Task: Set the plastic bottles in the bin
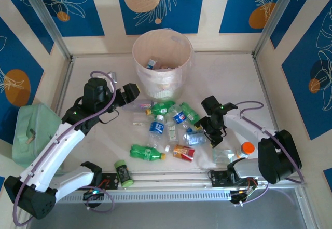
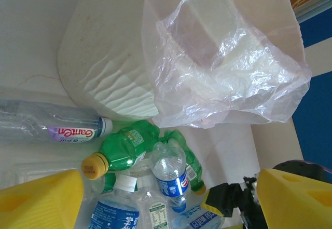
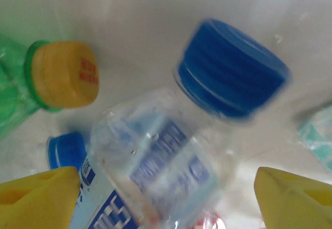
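My left gripper [image 2: 170, 187] is wide open over the plastic bottles [image 1: 168, 128] lying on the table [image 1: 233, 78] by the bin [image 1: 155, 83]. My right gripper [image 3: 166, 182] is open around a blurry blue-capped bottle [image 3: 171, 151]. Its bottom is cut off.

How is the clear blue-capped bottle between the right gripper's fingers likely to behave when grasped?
The bottle looks empty and thin-walled, so probably light and apt to dent. It seems to lie on its round side, so it may roll or slip as the open right gripper closes.
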Motion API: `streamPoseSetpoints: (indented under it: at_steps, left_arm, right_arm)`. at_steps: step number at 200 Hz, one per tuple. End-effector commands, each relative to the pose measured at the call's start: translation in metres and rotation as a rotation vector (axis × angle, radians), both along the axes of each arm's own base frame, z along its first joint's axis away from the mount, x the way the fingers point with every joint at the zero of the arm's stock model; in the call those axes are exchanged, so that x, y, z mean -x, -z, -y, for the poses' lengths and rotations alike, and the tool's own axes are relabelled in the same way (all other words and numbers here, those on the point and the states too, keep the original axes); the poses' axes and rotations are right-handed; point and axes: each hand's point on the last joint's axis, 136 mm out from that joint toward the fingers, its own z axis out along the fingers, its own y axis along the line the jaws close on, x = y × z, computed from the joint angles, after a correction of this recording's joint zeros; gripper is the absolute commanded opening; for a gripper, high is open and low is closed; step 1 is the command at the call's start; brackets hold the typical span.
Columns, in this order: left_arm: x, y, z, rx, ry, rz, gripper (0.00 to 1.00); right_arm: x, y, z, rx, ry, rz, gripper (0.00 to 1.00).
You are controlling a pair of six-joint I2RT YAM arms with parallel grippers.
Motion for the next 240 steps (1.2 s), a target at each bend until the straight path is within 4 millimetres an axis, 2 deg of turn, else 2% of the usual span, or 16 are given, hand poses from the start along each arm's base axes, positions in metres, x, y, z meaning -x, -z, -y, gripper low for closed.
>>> streamPoseSetpoints:
  at_steps: [1,23,77,99,127,162,178,196,224,240]
  left_arm:
    - [-0.005,-0.001,0.002,0.015,0.008,0.015,0.86]
    - [-0.006,-0.002,0.003,0.02,0.01,0.013,0.86]
    - [-0.007,-0.003,0.003,0.021,0.011,0.016,0.86]
    - [-0.008,-0.006,0.005,0.027,0.015,0.02,0.86]
    - [-0.008,-0.013,0.011,0.04,0.044,0.032,0.88]
    - [-0.006,-0.03,0.034,0.105,0.172,0.069,0.92]
    - [-0.002,-0.041,0.05,0.149,0.261,0.09,0.94]
    - [0.006,-0.051,0.069,0.174,0.363,0.116,0.99]
    - [0.024,-0.061,0.103,0.17,0.502,0.163,1.0]
    - [0.038,-0.07,0.126,0.181,0.586,0.2,1.0]
  right_arm:
    - [0.0,0.009,-0.003,-0.021,0.013,-0.022,0.87]
    - [-0.006,0.012,-0.003,-0.018,0.013,-0.016,0.85]
    - [-0.015,0.014,0.005,0.016,-0.009,0.001,0.68]
    - [-0.019,0.004,0.009,0.036,-0.028,0.031,0.62]
    - [-0.025,-0.02,0.015,0.064,-0.06,0.102,0.59]
    - [-0.033,-0.068,0.023,0.099,-0.134,0.242,0.55]
    - [-0.04,-0.102,0.023,0.115,-0.198,0.357,0.53]
    - [-0.049,-0.15,0.02,0.131,-0.267,0.503,0.53]
    - [-0.063,-0.223,-0.004,0.089,-0.396,0.711,0.53]
    - [-0.07,-0.256,-0.022,0.06,-0.461,0.785,0.53]
